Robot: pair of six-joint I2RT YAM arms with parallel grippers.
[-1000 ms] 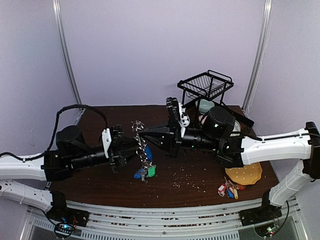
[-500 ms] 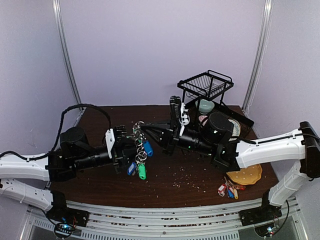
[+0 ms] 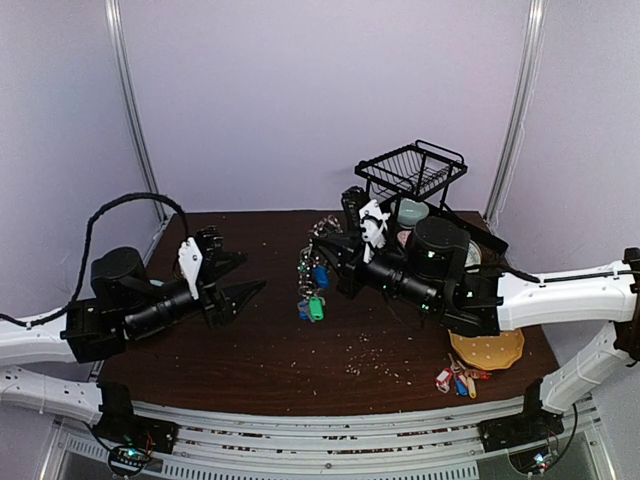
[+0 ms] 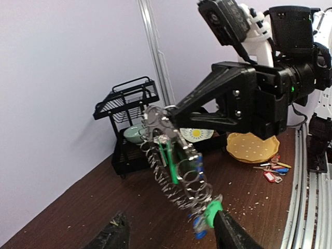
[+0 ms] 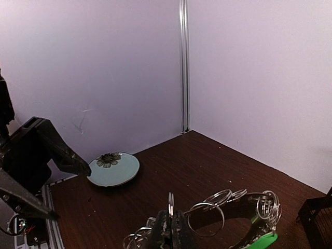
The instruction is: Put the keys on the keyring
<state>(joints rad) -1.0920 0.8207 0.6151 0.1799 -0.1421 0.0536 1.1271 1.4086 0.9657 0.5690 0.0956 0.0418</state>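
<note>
Right gripper [image 3: 322, 238]: jaws pinched tight on the top of the keyring [image 3: 314, 268]. Right wrist view shows the fingers [image 5: 171, 228] closed on one wire loop.

Keyring is in the air over the middle of the table [image 3: 230, 350], nearer the far edge, and touches nothing else. It hangs as a long bunch with its long axis roughly vertical, the held end up and the free end pointing down at the table. In the left wrist view [image 4: 176, 166] it slants from upper left to lower right. A green and a blue tag are lowest and another green and blue tag sit mid-bunch.

Left gripper [image 3: 252, 270]: fingers spread wide, holding nothing. It is well apart from the keyring, over the table's left half, pointing right toward it.

Loose bunch of keys [image 3: 457, 380] with red, yellow and blue tags lies near the near right corner, just beside a tan disc [image 3: 487, 348]. A black wire dish rack [image 3: 410, 170] stands at the far right corner. Crumbs [image 3: 370, 355] are scattered near the centre.
</note>
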